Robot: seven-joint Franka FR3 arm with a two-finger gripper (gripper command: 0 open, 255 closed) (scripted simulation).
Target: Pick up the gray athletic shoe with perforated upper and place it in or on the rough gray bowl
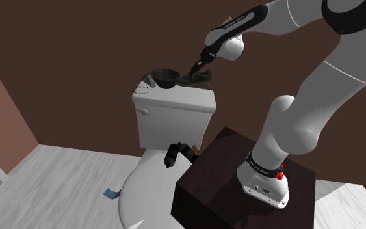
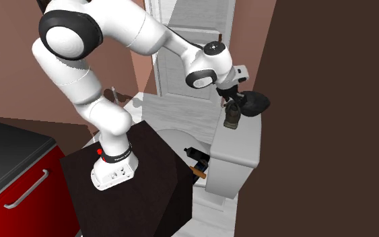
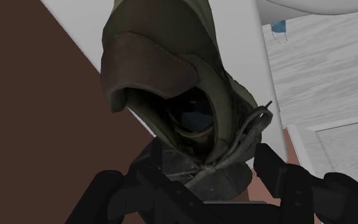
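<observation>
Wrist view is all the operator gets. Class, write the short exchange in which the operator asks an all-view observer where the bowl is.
Operator: I see the shoe close up. Where is the bowl?
Observer: The dark bowl stands on the toilet tank's lid, beside the shoe, toward the shoulder view's left.
Operator: Anything else near?
Observer: A small dark object lies below the tank, beside the robot's dark stand.

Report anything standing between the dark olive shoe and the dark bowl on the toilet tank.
Nothing visible. The dark olive lace-up shoe, under the open black gripper, is right beside the dark round bowl atop the white toilet tank.
</observation>
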